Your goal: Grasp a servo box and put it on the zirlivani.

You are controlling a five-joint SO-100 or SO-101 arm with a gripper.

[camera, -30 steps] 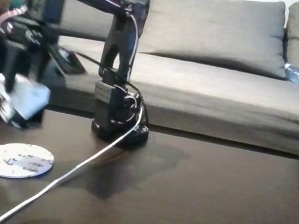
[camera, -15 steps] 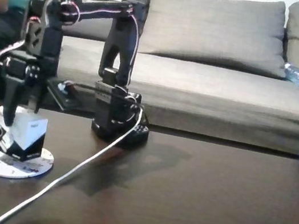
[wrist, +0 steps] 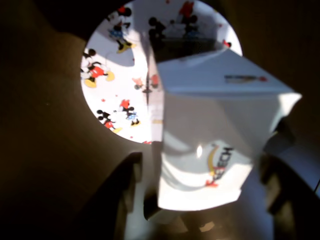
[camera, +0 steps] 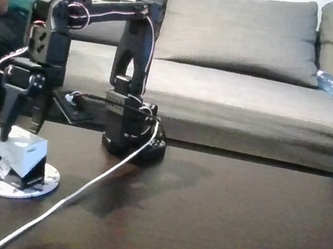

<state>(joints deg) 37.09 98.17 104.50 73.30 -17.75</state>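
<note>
In the fixed view, at the table's (camera: 232,226) left end, the box (camera: 17,153) sits on the disc (camera: 47,179). The gripper (camera: 18,130) hangs just above it with fingers spread, the left tip touching the box's upper left edge, the right tip just over its top. In the wrist view the box (wrist: 210,135) lies between the parted fingers (wrist: 117,195), over the disc's (wrist: 115,75) right part.

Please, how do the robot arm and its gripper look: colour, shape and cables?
In the fixed view, the black plastic jointed arm has boxy segments and thin pink-white wires along its upper link. Its black two-finger gripper has long tapering fingers. A white cable trails from the base across the dark table.
</note>
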